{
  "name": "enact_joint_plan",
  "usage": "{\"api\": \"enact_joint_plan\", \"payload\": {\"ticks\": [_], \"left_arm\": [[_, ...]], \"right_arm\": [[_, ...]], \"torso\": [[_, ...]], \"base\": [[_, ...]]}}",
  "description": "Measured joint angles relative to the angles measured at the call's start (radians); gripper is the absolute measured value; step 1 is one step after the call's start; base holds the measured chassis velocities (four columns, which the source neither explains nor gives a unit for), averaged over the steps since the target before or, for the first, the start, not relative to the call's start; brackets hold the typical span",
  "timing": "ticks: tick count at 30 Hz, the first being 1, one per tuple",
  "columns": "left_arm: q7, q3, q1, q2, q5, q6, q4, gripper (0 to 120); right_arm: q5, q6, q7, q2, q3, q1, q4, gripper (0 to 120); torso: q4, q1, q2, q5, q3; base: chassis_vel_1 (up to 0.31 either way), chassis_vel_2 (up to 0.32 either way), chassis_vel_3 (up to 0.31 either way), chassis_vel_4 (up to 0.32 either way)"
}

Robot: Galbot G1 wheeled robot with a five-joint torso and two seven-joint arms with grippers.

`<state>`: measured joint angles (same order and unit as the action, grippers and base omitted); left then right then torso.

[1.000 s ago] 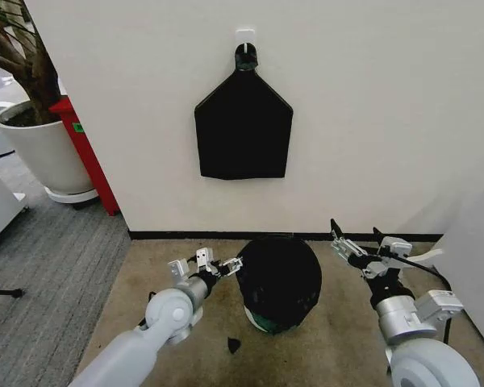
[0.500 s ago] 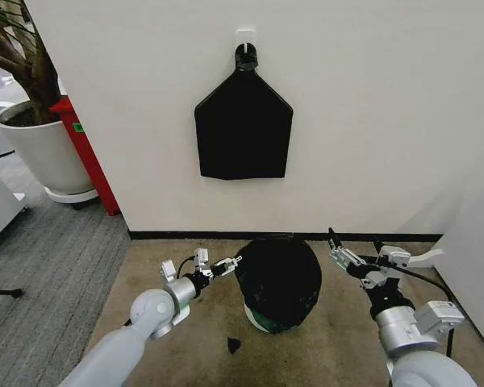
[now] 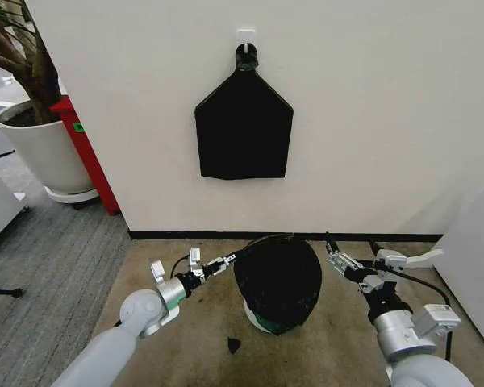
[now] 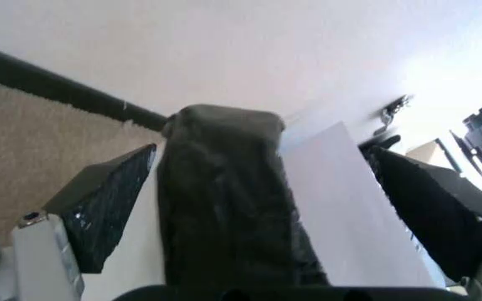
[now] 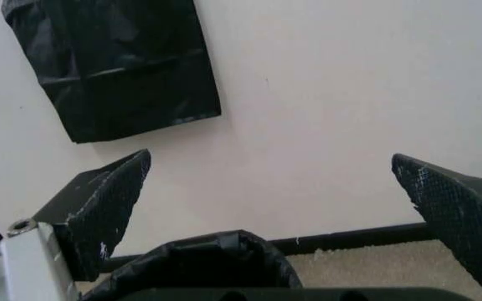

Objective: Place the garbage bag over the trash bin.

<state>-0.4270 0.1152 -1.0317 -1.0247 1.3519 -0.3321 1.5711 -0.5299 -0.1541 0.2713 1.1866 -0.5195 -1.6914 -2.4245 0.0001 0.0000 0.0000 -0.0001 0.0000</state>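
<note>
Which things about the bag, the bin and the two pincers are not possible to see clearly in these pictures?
- Trash bin: head view, the garbage bag covers nearly all; whether its rim is fully wrapped cannot be told.
- Far side of the bag: head view, hidden by the bag itself.
- Left pincer: head view, whether a fingertip touches the bag is too small to tell.
- Small black scrap on the floor: too small to identify.
</note>
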Motion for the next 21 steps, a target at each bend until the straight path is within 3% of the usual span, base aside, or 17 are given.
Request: {"api": "enact_joint_plan", "payload": {"ticks": [5,8,11,13,17,21], "left_arm": [[0.225,0.009,-0.017,-0.008,0.027,0.066,0.102,100],[0.284,0.015,-0.028,-0.009,0.025,0.081,0.139,100],[0.413,0.035,-0.057,0.001,-0.019,0.116,0.225,100],[0.425,0.037,-0.059,0.005,-0.035,0.118,0.23,100],[0.44,0.022,-0.042,0.021,-0.201,0.117,0.217,100],[0.438,0.002,-0.013,0.018,-0.24,0.111,0.193,100]], "right_arm": [[-0.027,0.0,0.005,-0.009,-0.001,0.018,0.006,100],[-0.064,-0.007,0.024,-0.019,0.002,0.042,0.007,100],[-0.133,-0.025,0.067,-0.053,0.004,0.12,0.028,100],[-0.137,-0.025,0.069,-0.056,0.005,0.13,0.033,100],[-0.145,-0.025,0.076,-0.058,0.021,0.16,0.049,100],[-0.129,-0.023,0.074,-0.044,0.033,0.147,0.048,100]], "torso": [[-0.0002,0.0,0.0,0.0,0.0],[-0.0003,0.0,0.0,0.0001,0.0],[0.0,0.0,0.0,0.0002,0.0],[0.0001,0.0,0.0,0.0003,0.0],[0.0001,0.0,0.0,0.0003,0.0],[-0.0002,0.0,0.0,0.0,0.0]], "base": [[0.0,0.0,0.0,0.0],[0.0,0.0,0.0,0.0],[0.0,0.0,0.0,0.0],[0.0,0.0,0.0,0.0],[0.0,0.0,0.0,0.0],[0.0,0.0,0.0,0.0]]}}
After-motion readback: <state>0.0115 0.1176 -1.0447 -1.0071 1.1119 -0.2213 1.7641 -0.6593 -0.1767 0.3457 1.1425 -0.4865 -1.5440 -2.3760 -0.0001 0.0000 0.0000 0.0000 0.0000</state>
